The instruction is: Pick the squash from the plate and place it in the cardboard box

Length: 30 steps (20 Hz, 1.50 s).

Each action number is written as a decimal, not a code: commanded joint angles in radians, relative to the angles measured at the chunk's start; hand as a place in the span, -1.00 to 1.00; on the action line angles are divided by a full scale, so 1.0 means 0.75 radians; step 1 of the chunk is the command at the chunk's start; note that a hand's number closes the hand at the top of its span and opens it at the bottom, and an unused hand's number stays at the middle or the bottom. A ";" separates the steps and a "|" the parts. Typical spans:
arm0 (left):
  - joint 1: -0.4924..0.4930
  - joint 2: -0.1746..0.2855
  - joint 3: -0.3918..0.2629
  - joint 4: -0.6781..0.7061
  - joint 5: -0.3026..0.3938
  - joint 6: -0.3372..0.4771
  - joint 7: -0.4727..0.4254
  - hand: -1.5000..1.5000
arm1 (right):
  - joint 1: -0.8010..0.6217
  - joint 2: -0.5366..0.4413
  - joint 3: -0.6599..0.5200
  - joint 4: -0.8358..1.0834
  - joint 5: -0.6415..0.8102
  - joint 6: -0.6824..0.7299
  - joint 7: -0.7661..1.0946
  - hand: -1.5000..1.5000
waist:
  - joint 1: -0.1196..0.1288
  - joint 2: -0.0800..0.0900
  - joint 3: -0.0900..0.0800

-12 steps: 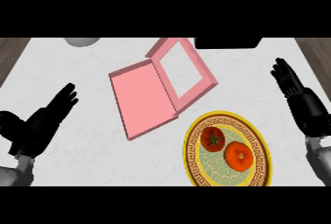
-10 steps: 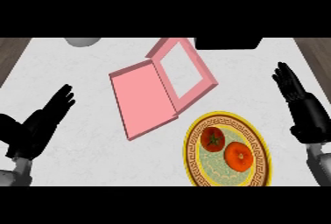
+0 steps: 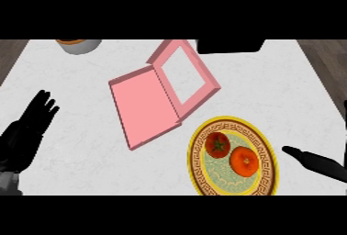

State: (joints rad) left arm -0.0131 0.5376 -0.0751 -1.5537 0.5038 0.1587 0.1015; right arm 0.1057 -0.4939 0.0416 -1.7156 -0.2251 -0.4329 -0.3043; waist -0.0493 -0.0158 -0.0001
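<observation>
A yellow-rimmed patterned plate (image 3: pixel 200 174) lies at the front right of the white counter. On it are two round vegetables: a dark red one with a green stem (image 3: pixel 218 144) and an orange one (image 3: pixel 245 161); I cannot tell which is the squash. The pink cardboard box (image 3: pixel 144 109) lies open left of and behind the plate, its windowed lid (image 3: pixel 187 72) folded back. My right hand (image 3: pixel 320 164) comes in low at the right edge, open, one straight digit pointing at the plate's right rim, a short gap away. My left hand (image 3: pixel 24 135) rests open at the left edge, fingers up.
A grey bowl with orange contents (image 3: pixel 79 45) stands at the back left. A black object (image 3: pixel 230 46) sits at the back edge behind the box lid. Dark floor shows past the counter's left and right edges.
My right hand has dropped from fingers-up at the right edge to low beside the plate, pointing left at it. The left hand has shifted left; the plate and box have hardly moved.
</observation>
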 commanded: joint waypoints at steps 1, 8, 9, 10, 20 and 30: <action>-0.030 -0.052 -0.011 -0.007 0.004 0.023 0.019 0.00 | 0.224 0.131 0.084 -0.185 0.154 -0.100 -0.301 -1.00 | 0.014 0.011 0.001; -0.003 -0.030 0.000 -0.061 -0.008 0.015 0.037 0.00 | 0.541 -0.233 0.197 -0.461 0.550 -0.107 0.150 -1.00 | 0.031 0.018 -0.009; 0.021 -0.033 -0.007 -0.073 -0.026 0.023 0.019 0.00 | 0.566 -0.328 0.156 -0.476 0.578 -0.060 0.220 -1.00 | 0.037 0.017 -0.011; 0.045 -0.054 -0.018 -0.090 -0.023 0.028 0.011 0.00 | 0.594 -0.390 0.112 -0.466 0.615 -0.045 0.289 -1.00 | 0.042 0.018 -0.012; -0.018 -0.036 -0.018 -0.062 -0.016 -0.030 0.041 0.00 | 0.499 -0.634 0.256 -0.770 0.878 0.347 1.227 -1.00 | 0.112 0.035 -0.010; -0.085 -0.092 0.006 -0.008 -0.051 -0.038 0.048 0.00 | -0.075 -0.352 0.548 -0.710 0.798 0.700 1.877 -1.00 | 0.096 0.029 -0.002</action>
State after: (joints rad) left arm -0.0480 0.4896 -0.0749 -1.5843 0.4769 0.1297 0.1352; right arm 0.1972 -0.8282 0.3945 -2.2984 0.3938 -0.0015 0.9488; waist 0.0278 0.0063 -0.0030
